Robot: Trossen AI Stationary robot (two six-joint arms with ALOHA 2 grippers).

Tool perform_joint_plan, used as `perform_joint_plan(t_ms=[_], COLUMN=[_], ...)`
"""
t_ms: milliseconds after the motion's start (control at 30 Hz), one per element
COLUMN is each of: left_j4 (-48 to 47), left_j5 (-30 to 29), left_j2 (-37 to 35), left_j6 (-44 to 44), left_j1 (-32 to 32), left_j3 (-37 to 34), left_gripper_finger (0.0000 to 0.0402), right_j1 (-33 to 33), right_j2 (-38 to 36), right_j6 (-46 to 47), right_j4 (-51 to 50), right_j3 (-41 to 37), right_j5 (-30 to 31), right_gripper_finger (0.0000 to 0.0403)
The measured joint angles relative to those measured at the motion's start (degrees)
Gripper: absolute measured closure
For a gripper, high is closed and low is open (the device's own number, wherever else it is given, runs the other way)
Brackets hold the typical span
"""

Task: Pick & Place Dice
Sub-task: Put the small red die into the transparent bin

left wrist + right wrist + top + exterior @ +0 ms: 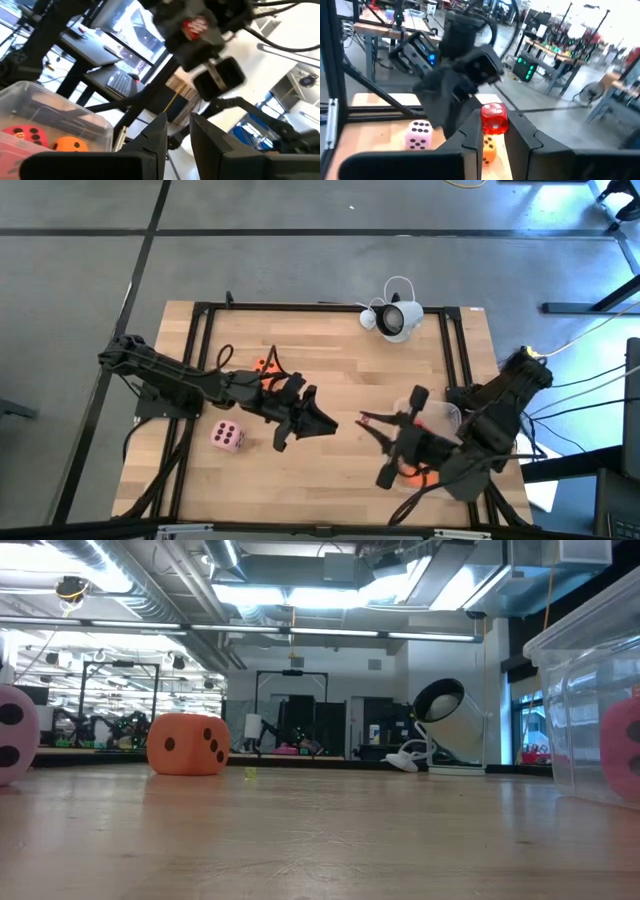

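My right gripper hovers above the table's middle, shut on a small red die with pale pips. My left gripper faces it at close range, also raised; its fingers stand a narrow gap apart with nothing between. A pale pink die rests on the table near the left arm. An orange die sits half hidden under that arm. The clear container under the right arm holds a red die and an orange die. My right gripper pinches the small red die between its two fingertips, one finger on each opposite face. The fingers reach out roughly level toward the table's left side. The die is lifted clear of the table.
A white camera on a stand sits at the table's far edge. Black frame rails run along the table's left, far and right sides. Bare wood lies between the orange die and the container.
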Motion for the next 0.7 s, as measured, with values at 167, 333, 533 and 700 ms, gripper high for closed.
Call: perform_joint_plan(t_ms=[167, 333, 533, 700], left_j4=[0.0, -0.5, -6.9, -17.0], left_j5=[0.2, -0.1, -2.9, -9.5], left_j2=[-0.4, -1.4, -3.8, -6.5], left_j6=[0.5, 1.7, 2.8, 2.8], left_j1=[-1.2, -2.5, -4.1, -5.4], left_j3=[0.0, 0.0, 0.0, 0.1], left_gripper_finger=[0.0327, 0.0327, 0.0327, 0.0327], right_j1=[2.0, 3.8, 5.8, 7.1], right_j2=[-2.3, -4.2, -4.6, -5.1], right_j6=[12.8, 33.8, 63.9, 71.1], right_j4=[-11.7, -27.9, -53.0, -54.6], right_j3=[0.0, 0.0, 0.0, -4.2], right_j5=[1.7, -3.1, -15.8, -28.0], right_gripper_finger=[0.0351, 0.0351, 0.0351, 0.0351])
